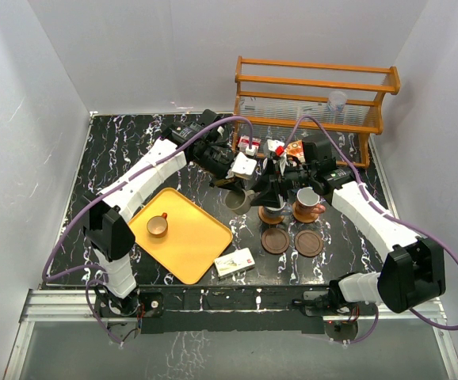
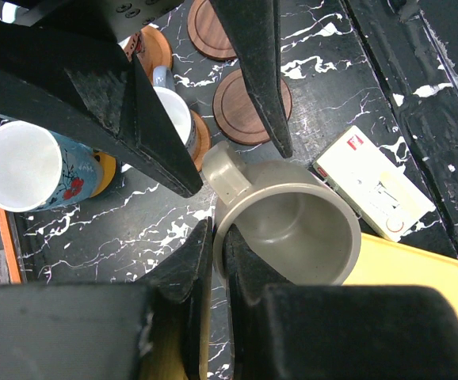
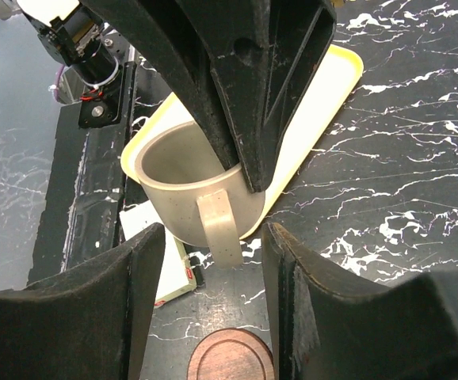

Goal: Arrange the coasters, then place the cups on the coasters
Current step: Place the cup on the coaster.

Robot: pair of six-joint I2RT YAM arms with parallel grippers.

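Note:
My left gripper (image 2: 217,233) is shut on the rim of a grey-green cup (image 2: 292,229), holding it above the table near the tray's corner (image 1: 238,199). My right gripper (image 3: 213,253) is open, its fingers on either side of that cup's handle (image 3: 219,229) without touching it. Two bare dark brown coasters (image 1: 276,240) (image 1: 309,242) lie in front. Behind them a grey-blue cup (image 1: 273,212) and an orange-brown cup (image 1: 307,204) each stand on a coaster. A small orange-brown cup (image 1: 158,225) stands on the tray. A light blue cup (image 2: 23,166) shows in the left wrist view.
The yellow tray (image 1: 189,237) lies at the front left, with a white box (image 1: 234,263) by its right corner. A wooden rack (image 1: 316,95) holding a clear plastic cup (image 1: 337,100) stands at the back right. Small boxes (image 1: 249,145) sit in front of it.

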